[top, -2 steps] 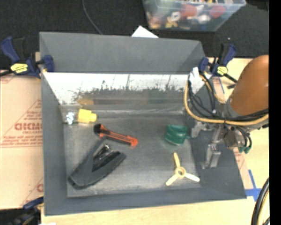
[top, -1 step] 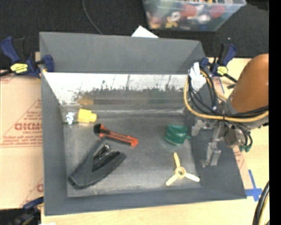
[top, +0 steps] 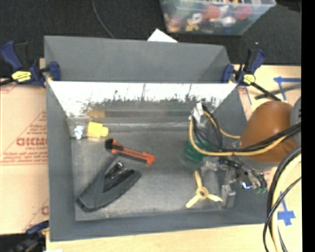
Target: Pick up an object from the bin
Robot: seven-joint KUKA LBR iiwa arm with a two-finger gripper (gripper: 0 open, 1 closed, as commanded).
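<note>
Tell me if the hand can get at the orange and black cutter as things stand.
Probably yes. The cutter lies alone on the bin floor, clear of the yellow block and black stapler, and nothing lies between it and the hand, which is by the cream propeller.

One fairly close camera looks down into the bin (top: 60, 156), seemingly from its near side.

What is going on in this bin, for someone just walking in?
A robot arm reaches in from the right, its hand low in the near right corner of the grey bin, beside a pale yellow propeller. An orange-and-black cutter, a yellow block and a black stapler lie further left.
</note>
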